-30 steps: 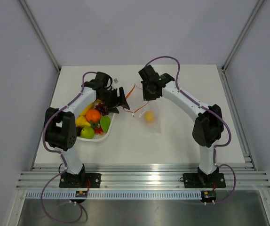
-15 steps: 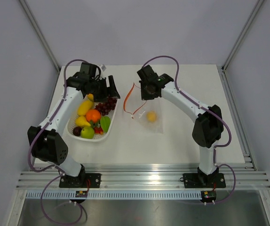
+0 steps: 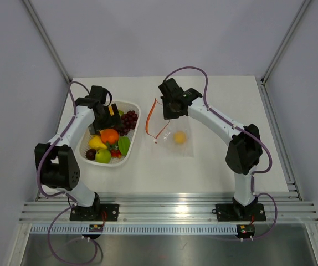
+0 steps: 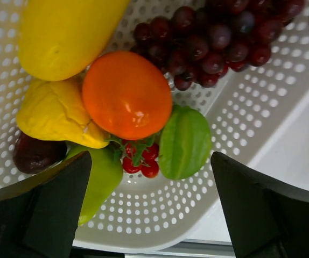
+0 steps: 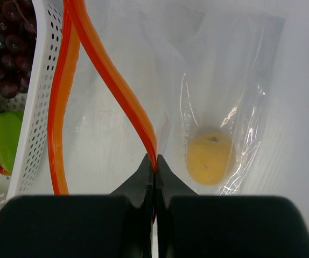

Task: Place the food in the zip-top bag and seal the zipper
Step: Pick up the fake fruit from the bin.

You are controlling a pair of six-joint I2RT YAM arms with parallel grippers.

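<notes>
Pale grey walls are set around a white surface (image 3: pixel 214 172), on which the things are spread between the two arms. At the left, a white perforated basket (image 3: pixel 127 102) is found well filled. A long yellow fruit (image 4: pixel 63 32), a lumpy yellow piece (image 4: pixel 55 115), a dark plum-like fruit (image 4: pixel 33 153), an orange fruit (image 4: pixel 126 94), cherry tomatoes (image 4: pixel 135 161), a flat green piece (image 4: pixel 185 142) and a bunch of dark grapes (image 4: pixel 213 37) are packed against one another. The left claw (image 4: pixel 150 161) is held above this pile with its fingers spread wide apart and nothing between them. This stance is judged to be meant for picking the next piece (which one cannot be told, though the orange fruit and the tomatoes lie between the fingertips in the wrist view). Just beside the basket, to its right, the zip-top bag (image 3: pixel 175 124) is laid flat on the surface with its mouth turned toward the basket, presumably so that food need be carried only a short way. It is seen as clear, crinkly, glossy film, and one round yellow-orange fruit (image 5: pixel 211 158) is already lodged inside, away from the mouth. The zipper (image 5: pixel 117 91) is shown as two red-orange lips parted from each other: one is left low by the basket wall, the other is lifted and bowed. That upper lip is pinched by the right claw (image 5: pixel 154 164), whose fingers are pressed together on it, so that the mouth is held open for loading. Sealing is not yet begun.
</notes>
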